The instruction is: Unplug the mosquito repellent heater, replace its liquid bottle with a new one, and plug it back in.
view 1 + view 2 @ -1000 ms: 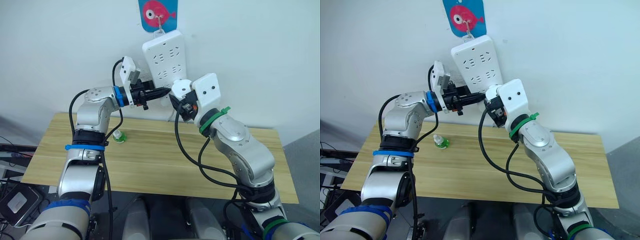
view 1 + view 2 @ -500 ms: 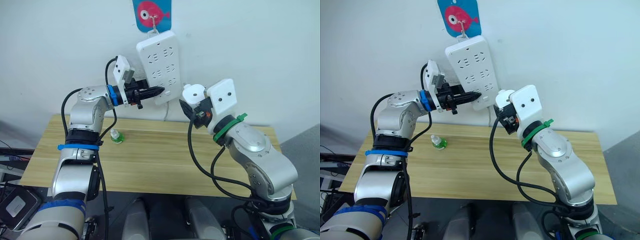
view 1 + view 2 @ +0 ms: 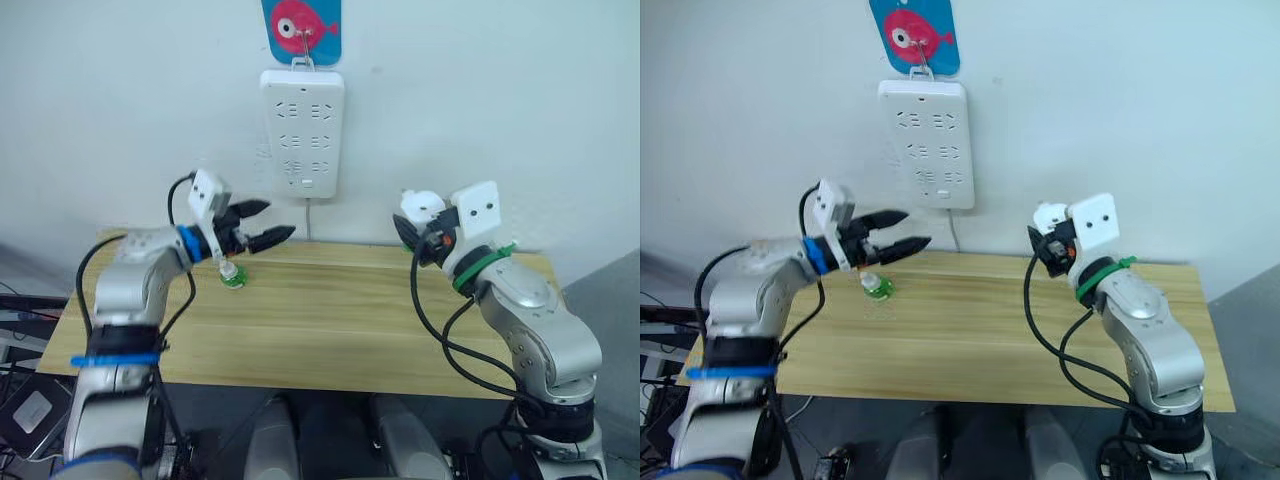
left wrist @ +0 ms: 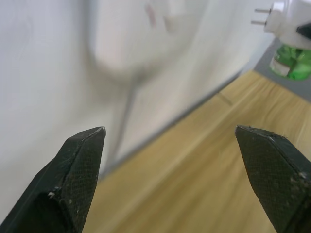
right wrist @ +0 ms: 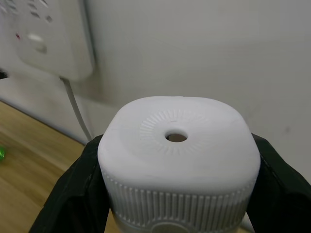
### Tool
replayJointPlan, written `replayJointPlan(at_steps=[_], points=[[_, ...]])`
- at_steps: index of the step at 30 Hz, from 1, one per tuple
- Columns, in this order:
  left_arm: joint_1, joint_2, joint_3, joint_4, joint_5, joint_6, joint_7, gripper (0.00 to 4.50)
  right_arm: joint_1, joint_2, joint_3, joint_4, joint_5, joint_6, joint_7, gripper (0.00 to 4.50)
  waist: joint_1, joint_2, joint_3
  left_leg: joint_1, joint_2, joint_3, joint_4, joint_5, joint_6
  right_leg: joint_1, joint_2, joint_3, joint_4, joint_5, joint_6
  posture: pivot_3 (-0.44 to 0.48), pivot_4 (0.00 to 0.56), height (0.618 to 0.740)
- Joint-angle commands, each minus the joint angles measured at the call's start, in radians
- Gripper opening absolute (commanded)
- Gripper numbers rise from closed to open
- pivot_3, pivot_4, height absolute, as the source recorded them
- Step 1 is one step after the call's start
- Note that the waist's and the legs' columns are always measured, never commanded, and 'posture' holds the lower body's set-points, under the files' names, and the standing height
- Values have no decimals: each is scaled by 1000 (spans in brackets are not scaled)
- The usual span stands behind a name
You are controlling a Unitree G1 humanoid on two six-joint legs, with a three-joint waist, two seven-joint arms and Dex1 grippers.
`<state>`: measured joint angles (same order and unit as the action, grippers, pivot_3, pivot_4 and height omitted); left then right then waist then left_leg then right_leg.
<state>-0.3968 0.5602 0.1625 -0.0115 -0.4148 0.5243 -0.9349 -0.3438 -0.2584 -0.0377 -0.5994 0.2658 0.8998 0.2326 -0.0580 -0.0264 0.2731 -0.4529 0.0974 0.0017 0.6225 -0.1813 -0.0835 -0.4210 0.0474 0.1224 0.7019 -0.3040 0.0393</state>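
Power strip: the long white power strip (image 3: pixel 301 132) hangs upright on the wall from a hook, below a blue card with a pink fish (image 3: pixel 301 27); its cord (image 3: pixel 307 220) drops from its lower end toward the wooden table (image 3: pixel 330 320). None of its sockets holds a plug.

Heater: the mosquito repellent heater (image 5: pixel 177 162) is off the power strip, held in the air to the right of the strip and lower than its bottom edge, above the table's back edge. In the left wrist view its two prongs (image 4: pixel 261 16) stick out free, and a green bottle (image 4: pixel 290 60) shows under it.

Right gripper: the right gripper (image 3: pixel 422 222) pinches the heater, one black finger (image 5: pixel 80 187) pressed on each side of the white body, the vent hole facing the wrist camera.

Left gripper: the left gripper (image 3: pixel 262 224) hangs below the power strip and to its left, above the table's back edge, with its jaws spread wide and nothing between them.

Spare bottle: a small bottle (image 3: pixel 232 274) with a green base lies on the table, below the power strip and left of it, just beneath the left gripper and apart from it.
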Motion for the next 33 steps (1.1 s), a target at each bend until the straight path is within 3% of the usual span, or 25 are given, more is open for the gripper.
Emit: replayJointPlan(at_steps=[1,3,6,10,13,20,33], points=[[97,-13,50,-233,-55,10,78,4468,7,41,-88,-15,67,-5,-8,3057,2,0,1,0,0,0,0,0,0,0,0,0,0,0,0,-49,299,740],[187,-18,11,-361,-86,-7,54,4468,4,95,-190,19,149,38,-22,3057,6,-1,4,0,0,-2,1,0,-1,0,0,-1,1,-1,1,-28,305,740],[191,-62,-102,-381,-44,-75,54,4468,-4,154,-297,60,269,102,-31,3057,21,2,7,1,-2,-1,2,0,-1,2,-1,0,1,-2,4,-19,309,740],[51,-219,-242,-269,10,-150,104,4468,-78,306,-539,136,556,192,-181,3057,27,2,12,1,-4,0,7,2,2,4,-1,2,0,0,6,-20,310,740],[-42,-320,-294,-158,44,-202,136,4468,-121,357,-626,172,735,195,-301,3057,23,3,13,1,-4,1,6,4,5,4,-1,4,-3,4,8,-29,310,740],[-109,-422,-355,-30,109,-318,163,4468,-121,352,-563,150,1018,161,-477,3057,-1,3,13,0,-4,0,-1,3,6,1,1,3,-4,6,4,-58,309,740],[-147,-504,-349,56,127,-400,208,4468,-84,228,-373,124,1234,-10,-638,3057,-1,3,13,0,-4,1,-8,3,5,0,0,3,-7,3,7,-74,309,740]])
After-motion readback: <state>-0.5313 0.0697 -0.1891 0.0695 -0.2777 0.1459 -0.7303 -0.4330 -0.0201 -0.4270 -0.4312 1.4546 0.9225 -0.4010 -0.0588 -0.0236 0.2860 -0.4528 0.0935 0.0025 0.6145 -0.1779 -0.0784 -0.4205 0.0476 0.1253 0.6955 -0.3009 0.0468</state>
